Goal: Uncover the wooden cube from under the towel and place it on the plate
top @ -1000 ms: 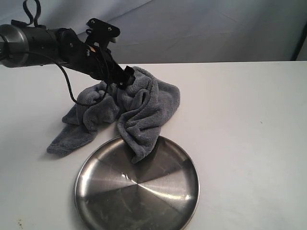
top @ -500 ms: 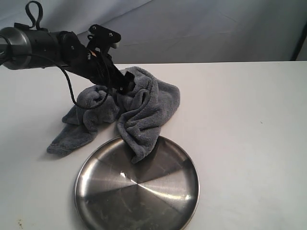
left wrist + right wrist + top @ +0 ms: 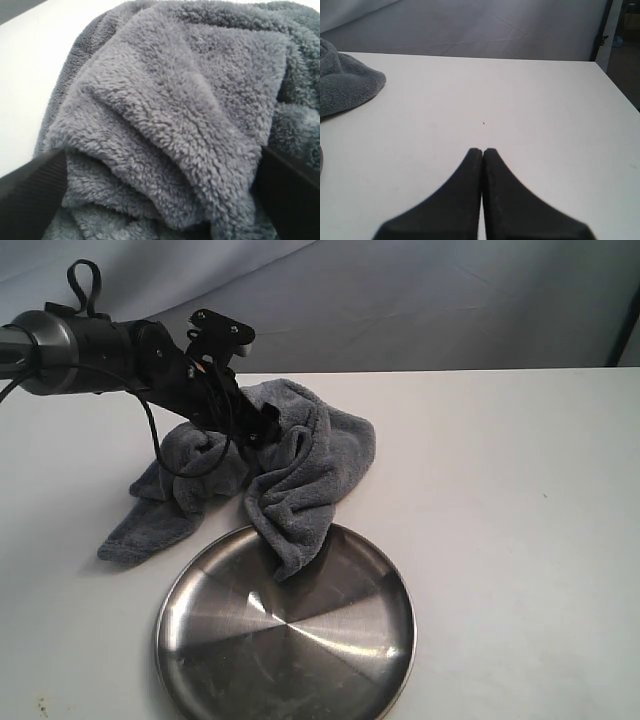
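The left arm (image 3: 90, 340) comes in from the left side of the exterior view as a thick dark tube and slopes downward toward the middle. Its wrist (image 3: 205, 365) carries a black bracket on top, and a thin cable (image 3: 150, 435) loops below it. The left gripper (image 3: 262, 423) points down and away at the arm's end, and in the wrist view its two black fingers (image 3: 30, 195) stand spread wide apart. The right gripper (image 3: 482, 150) has its two dark fingers pressed together along their inner edges, with nothing held between them.
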